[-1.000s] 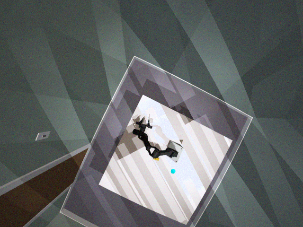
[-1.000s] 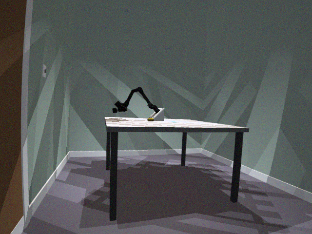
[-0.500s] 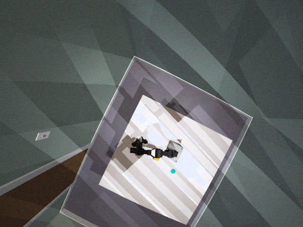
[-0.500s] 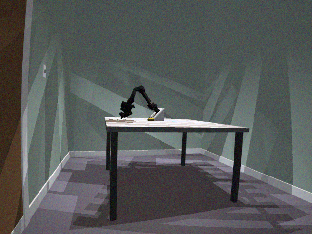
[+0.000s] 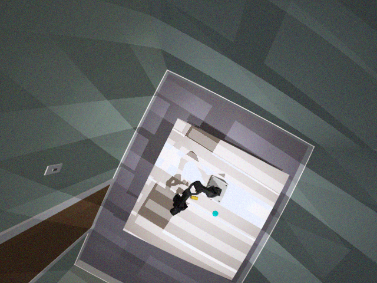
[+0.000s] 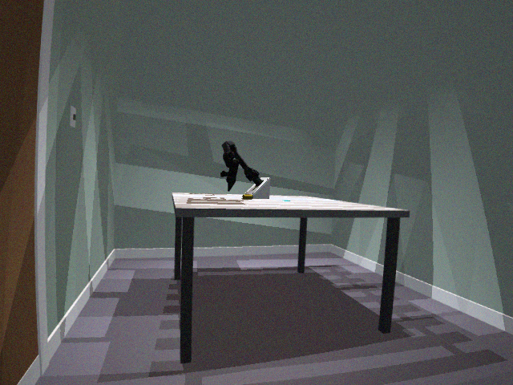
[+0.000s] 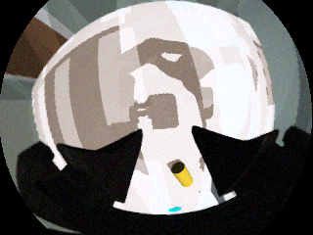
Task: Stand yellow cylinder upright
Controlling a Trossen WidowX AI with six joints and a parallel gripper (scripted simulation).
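Black pincer (image 7: 167, 136); below it, a yellow cylinder (image 7: 182, 174) and cyan circle (image 7: 174, 210) on the white-and-beige striped surface (image 7: 98, 92); grey-green walls (image 6: 289, 83).
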